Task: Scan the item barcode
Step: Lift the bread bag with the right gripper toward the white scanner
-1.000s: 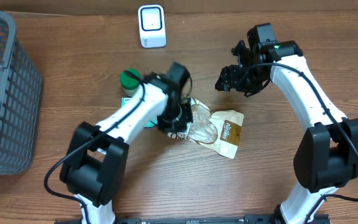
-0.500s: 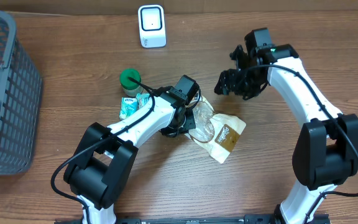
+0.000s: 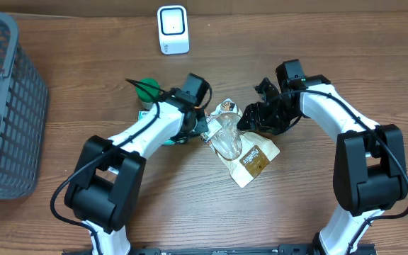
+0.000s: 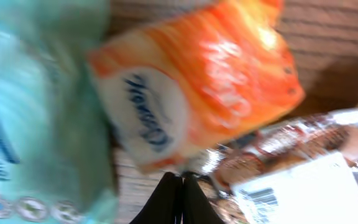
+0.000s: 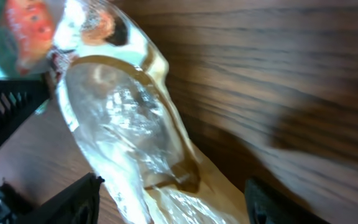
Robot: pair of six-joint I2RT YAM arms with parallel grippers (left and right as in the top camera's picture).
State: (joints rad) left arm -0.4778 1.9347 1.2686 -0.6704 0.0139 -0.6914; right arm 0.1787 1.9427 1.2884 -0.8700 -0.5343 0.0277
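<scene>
Basket (image 3: 6,106) is sitting far left, out of play. Green-lidded tub (image 3: 147,89) and teal packet (image 3: 146,122) are crowding the left arm, w/ the scanner (image 3: 173,30) standing well apart at the table's far edge. Left gripper (image 4: 180,194) is showing fingers pressed together by the pouch's clear end; can't tell if they're pinching film. Pouch (image 3: 250,154) is lying flat mid-table, barcode label (image 4: 263,198) facing the left wrist cam. Right gripper (image 5: 171,183) is hovering over it, fingers wide apart, holding nothing. Risks: slick film slipping or crumpling in a pinch, pouch shoving into neighbouring packets, barcode ending up turned away from scanner, so no read
</scene>
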